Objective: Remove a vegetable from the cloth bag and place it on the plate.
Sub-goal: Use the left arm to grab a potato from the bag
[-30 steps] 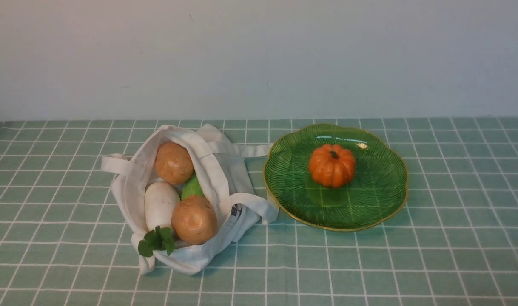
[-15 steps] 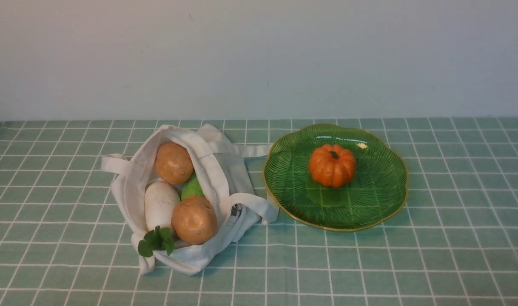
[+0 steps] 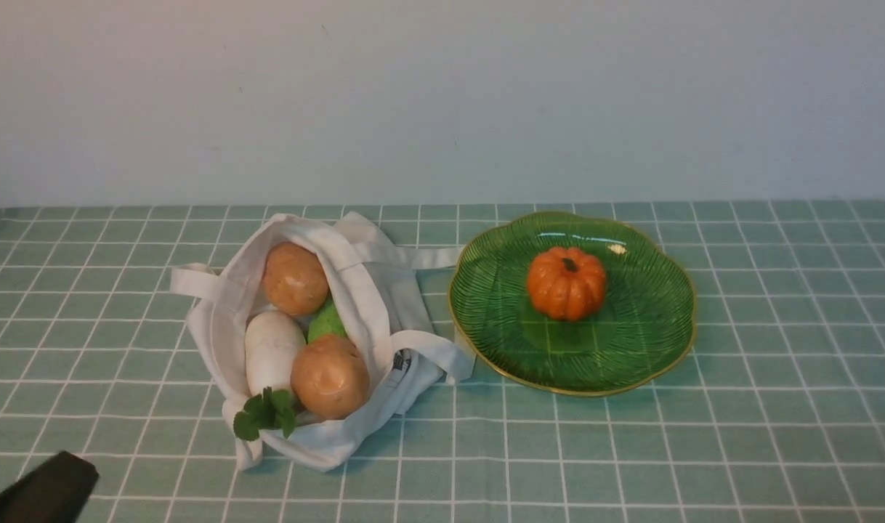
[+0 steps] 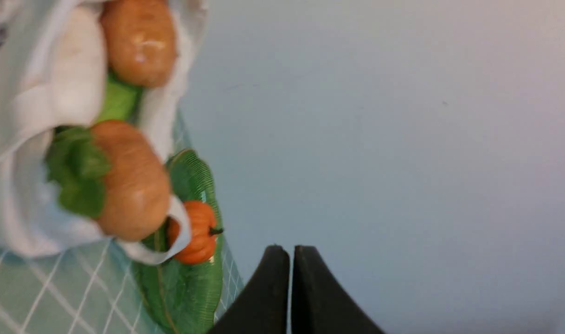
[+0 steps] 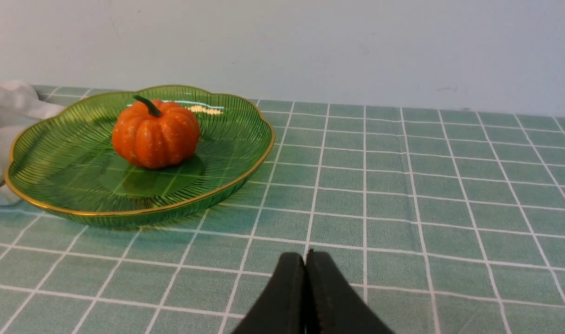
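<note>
The white cloth bag [image 3: 370,290] lies open on the table's left half. A tan-brown oval potato [image 3: 330,375] lies at its near mouth and also shows in the left wrist view [image 4: 134,185]. A rounder, more orange potato [image 3: 293,278] lies deeper in the bag. The green glass plate [image 3: 631,341] stands right of the bag and holds a small orange pumpkin [image 3: 566,282]. My left gripper [image 3: 75,471] enters at the near left corner, apart from the bag; its jaws [image 4: 291,249] are shut and empty. My right gripper [image 5: 305,255] is shut and empty over the cloth, near side of the plate [image 5: 55,185].
The bag also holds a white radish [image 3: 272,349] with green leaves [image 3: 264,412] and a light green vegetable [image 3: 328,321]. The bag's strap handles [image 3: 428,256] reach to the plate's left rim. A green checked tablecloth [image 3: 777,436] covers the table; a pale wall stands behind.
My left gripper has come into the front view at the near left corner. The bag, the vegetables and the plate have not moved.
</note>
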Robot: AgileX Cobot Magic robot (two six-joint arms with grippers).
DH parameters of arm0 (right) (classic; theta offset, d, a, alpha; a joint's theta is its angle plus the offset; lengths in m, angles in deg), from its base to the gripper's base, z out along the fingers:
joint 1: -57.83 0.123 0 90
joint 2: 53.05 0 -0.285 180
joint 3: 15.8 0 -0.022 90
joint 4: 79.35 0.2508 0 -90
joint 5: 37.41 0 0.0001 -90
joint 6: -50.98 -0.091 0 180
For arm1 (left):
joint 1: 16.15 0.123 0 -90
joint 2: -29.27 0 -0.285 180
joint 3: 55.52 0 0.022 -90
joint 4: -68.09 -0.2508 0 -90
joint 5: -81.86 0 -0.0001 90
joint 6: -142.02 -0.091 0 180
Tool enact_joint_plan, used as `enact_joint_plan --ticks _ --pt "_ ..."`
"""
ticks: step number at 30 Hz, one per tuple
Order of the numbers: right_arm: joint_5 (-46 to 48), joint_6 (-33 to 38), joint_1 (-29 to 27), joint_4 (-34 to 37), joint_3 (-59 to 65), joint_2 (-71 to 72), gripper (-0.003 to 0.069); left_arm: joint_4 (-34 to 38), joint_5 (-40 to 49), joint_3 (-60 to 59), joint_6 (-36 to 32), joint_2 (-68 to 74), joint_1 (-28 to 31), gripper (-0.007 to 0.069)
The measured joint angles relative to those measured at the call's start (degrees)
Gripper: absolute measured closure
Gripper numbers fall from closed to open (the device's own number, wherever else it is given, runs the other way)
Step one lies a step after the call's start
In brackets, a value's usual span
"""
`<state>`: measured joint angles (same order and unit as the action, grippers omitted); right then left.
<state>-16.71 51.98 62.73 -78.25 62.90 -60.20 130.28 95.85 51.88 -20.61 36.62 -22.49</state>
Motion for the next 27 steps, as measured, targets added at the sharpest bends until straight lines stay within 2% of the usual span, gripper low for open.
enact_joint_plan --ticks 1,3,6,7,8,11,12,13,14,16,20,24,27 --pt "0.0 0.0 0.0 0.0 0.0 0.0 0.0673 -0.3 2.4 3.6 -5.3 1.4 0.0 0.0629" --pt "0.0 0.0 0.0 0.0 0.0 0.0 0.0673 -1.4 6.0 7.9 -9.6 5.1 0.0 0.0629" --pt "0.0 0.0 0.0 0.0 0.0 0.0 0.0673 -7.8 18.4 15.6 -17.4 15.8 0.0 0.0629" --pt "0.0 0.0 0.0 0.0 0.0 0.0 0.0673 -11.3 23.7 18.5 -19.5 20.5 0.0 0.0629" --pt "0.0 0.0 0.0 0.0 0.0 0.0 0.0673 -18.4 33.1 23.6 -22.7 28.6 0.0 0.0629" --pt "0.0 0.0 0.0 0.0 0.0 0.0 0.0673 -27.5 44.5 30.2 -25.2 38.0 0.0 0.0629" --pt "0.0 0.0 0.0 0.0 0.0 0.0 0.0673 -34.2 51.5 36.4 -26.0 45.1 0.0 0.0629" --pt "0.0 0.0 0.0 0.0 0.0 0.0 0.0673 -36.0 52.8 38.0 -26.0 48.1 0.0 0.0629" --pt "0.0 0.0 0.0 0.0 0.0 0.0 0.0673 -41.8 55.4 44.0 -25.4 54.2 0.0 0.0629" --pt "0.0 0.0 0.0 0.0 0.0 0.0 0.0673 -45.8 55.9 50.4 -22.6 62.3 0.0 0.0629" --pt "0.0 0.0 0.0 0.0 0.0 0.0 0.0673 -45.3 55.9 58.1 -20.7 72.3 -1.4 0.0628" --pt "0.0 0.0 0.0 0.0 0.0 0.0 0.0673 -45.6 56.0 61.8 -17.9 79.8 -7.8 0.06" --pt "0.0 0.0 0.0 0.0 0.0 0.0 0.0673 -48.8 55.9 63.7 -13.6 85.8 -13.7 0.054"
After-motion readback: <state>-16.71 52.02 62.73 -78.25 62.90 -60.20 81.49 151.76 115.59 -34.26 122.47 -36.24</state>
